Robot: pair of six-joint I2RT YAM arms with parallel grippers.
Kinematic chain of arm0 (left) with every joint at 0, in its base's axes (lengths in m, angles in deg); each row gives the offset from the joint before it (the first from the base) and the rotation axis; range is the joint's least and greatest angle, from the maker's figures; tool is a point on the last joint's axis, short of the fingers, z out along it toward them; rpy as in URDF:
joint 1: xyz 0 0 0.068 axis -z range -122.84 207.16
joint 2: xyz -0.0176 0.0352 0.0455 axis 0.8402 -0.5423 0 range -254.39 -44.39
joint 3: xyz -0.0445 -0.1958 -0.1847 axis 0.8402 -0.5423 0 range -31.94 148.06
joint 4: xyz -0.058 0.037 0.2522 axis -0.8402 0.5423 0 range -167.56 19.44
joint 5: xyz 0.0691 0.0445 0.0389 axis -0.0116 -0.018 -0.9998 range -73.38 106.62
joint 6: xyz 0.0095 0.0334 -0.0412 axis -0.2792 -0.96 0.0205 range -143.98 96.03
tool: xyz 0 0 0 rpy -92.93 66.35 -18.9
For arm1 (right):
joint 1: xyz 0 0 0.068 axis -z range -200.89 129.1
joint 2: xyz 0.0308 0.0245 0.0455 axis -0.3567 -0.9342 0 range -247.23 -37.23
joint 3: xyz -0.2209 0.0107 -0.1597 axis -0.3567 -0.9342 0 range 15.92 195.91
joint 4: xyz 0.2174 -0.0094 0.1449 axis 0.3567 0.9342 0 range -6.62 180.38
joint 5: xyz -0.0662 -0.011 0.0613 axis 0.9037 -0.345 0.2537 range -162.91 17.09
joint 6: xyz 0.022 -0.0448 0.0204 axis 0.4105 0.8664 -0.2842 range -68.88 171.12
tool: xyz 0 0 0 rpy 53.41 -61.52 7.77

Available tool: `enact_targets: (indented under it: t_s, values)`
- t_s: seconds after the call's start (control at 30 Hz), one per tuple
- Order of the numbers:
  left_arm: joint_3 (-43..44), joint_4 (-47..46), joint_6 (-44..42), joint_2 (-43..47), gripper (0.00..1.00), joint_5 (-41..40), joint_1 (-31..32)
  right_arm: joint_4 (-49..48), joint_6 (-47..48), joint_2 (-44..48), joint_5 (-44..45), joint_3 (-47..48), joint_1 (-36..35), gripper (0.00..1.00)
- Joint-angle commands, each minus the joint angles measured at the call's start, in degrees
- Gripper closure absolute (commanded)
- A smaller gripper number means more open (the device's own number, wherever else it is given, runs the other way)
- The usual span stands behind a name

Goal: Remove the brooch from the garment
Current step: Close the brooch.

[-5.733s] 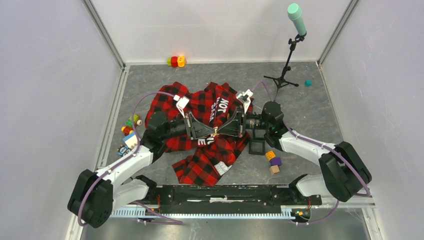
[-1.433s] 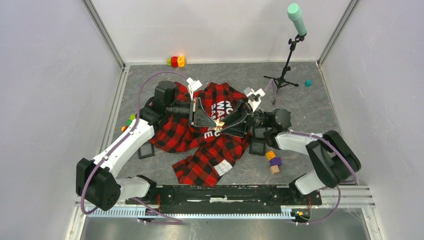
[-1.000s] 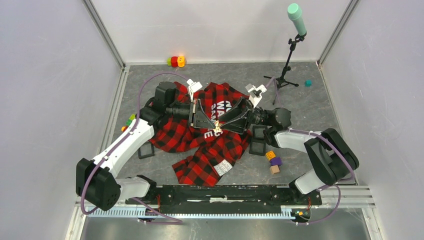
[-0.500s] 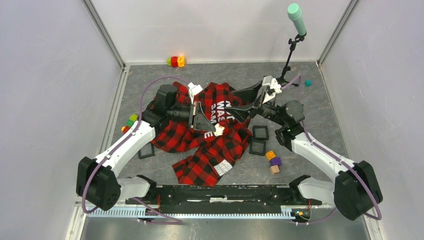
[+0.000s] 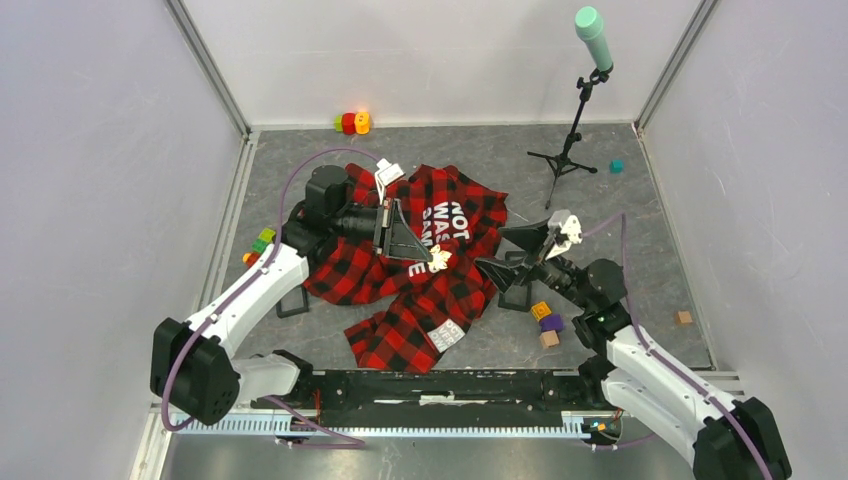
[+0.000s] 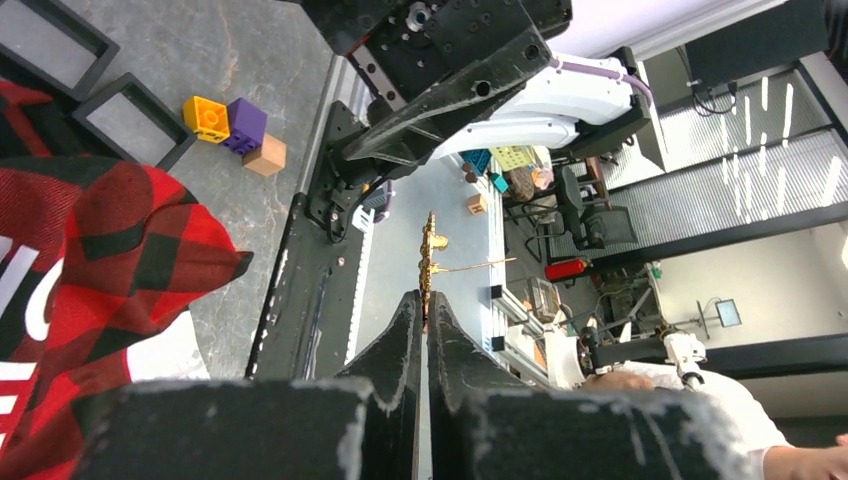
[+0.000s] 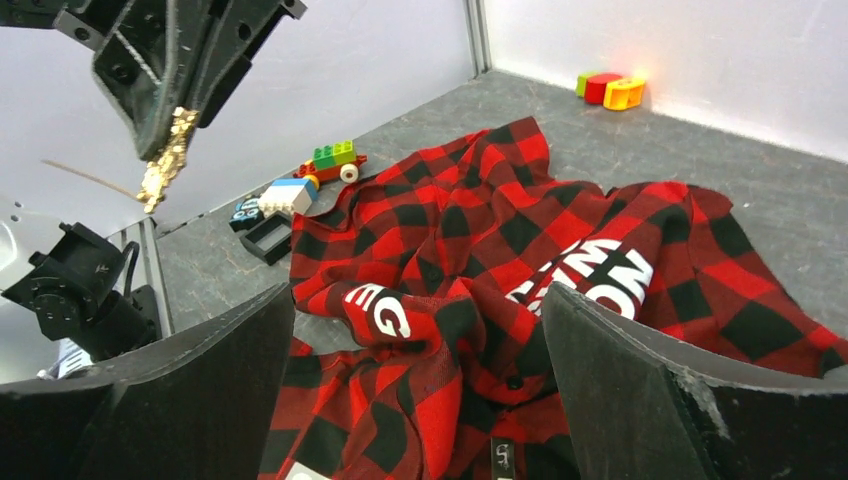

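Note:
The red-and-black check garment [image 5: 400, 285] lies crumpled at mid-table, white letters up. My left gripper [image 5: 430, 257] hangs well above it, shut on the small gold brooch [image 5: 438, 260]. In the left wrist view the brooch [image 6: 427, 262] sticks up from the closed fingertips of the left gripper [image 6: 422, 298], clear of the garment [image 6: 110, 240], its pin pointing sideways. My right gripper [image 5: 508, 252] stands wide open and empty to the right of the cloth. In the right wrist view the open right gripper [image 7: 418, 292] frames the garment [image 7: 560, 230], with the brooch [image 7: 163, 155] at upper left.
Black square frames [image 5: 292, 302] lie beside the cloth. Small blocks [image 5: 547, 322] sit under the right arm, a wooden cube [image 5: 683, 317] at far right. Toy bricks [image 5: 262, 245] lie left. A microphone stand [image 5: 570, 140] and a teal block [image 5: 617, 166] stand at the back right.
My right gripper opened wide, left the brooch and swung back right. The left gripper stayed shut on the brooch and rose a little.

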Motion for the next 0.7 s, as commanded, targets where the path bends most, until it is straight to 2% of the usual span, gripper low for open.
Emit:
enact_targets:
  t_s: [0.0, 0.1, 0.2, 0.33, 0.47, 0.67]
  values:
    - [1.6, -5.7, 5.0, 0.9, 0.98, 3.7, 0.1, 5.5, -0.3, -2.5, -3.8, 6.4, -0.1, 0.02]
    - [1.4, -8.7, 7.1, 0.6, 0.98, 3.9, 0.4, 2.3, 0.7, -2.7, -9.3, 6.2, -0.8, 0.06]
    - [1.1, -12.3, 9.7, -0.1, 0.98, 3.7, 0.9, -0.1, 0.7, -2.5, -9.4, 6.2, -1.9, 0.11]
    - [1.5, -14.5, 11.4, -1.3, 0.98, 3.5, 1.8, -1.9, -2.1, -6.0, -13.8, 9.3, -2.7, 0.19]
    - [1.9, -15.3, 11.7, -2.2, 0.98, 3.1, 2.8, -5.3, -5.1, -7.8, -14.5, 10.3, -4.1, 0.23]
    - [2.2, -15.5, 11.8, -3.0, 0.98, 2.9, 3.3, -4.0, -7.1, -8.9, -15.6, 13.1, -5.8, 0.28]
